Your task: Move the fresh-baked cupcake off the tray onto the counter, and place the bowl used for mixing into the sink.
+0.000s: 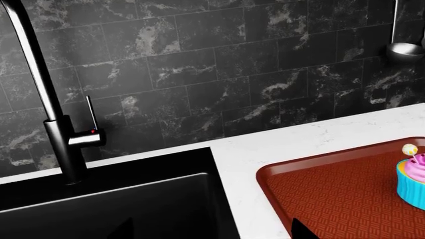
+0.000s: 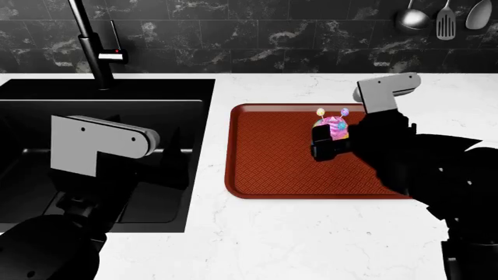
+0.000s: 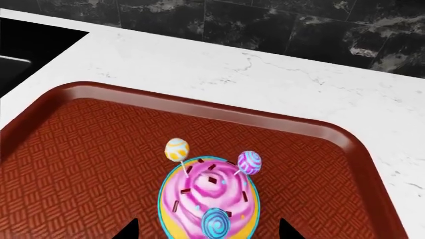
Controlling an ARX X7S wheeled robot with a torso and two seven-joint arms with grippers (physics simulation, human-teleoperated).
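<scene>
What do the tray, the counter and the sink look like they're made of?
The tray: red-brown, probably moulded plastic; woven embossed texture, smooth raised rim.
The counter: white marble-look stone or laminate, faint grey veining, smooth.
The sink: matte black basin, perhaps composite or coated metal; no reflections. Its faucet shows a soft metallic sheen.

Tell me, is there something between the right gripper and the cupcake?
Nothing visible. In the right wrist view the cupcake sits on the tray directly between the two fingertips of the right gripper, with only bare tray around it.
</scene>
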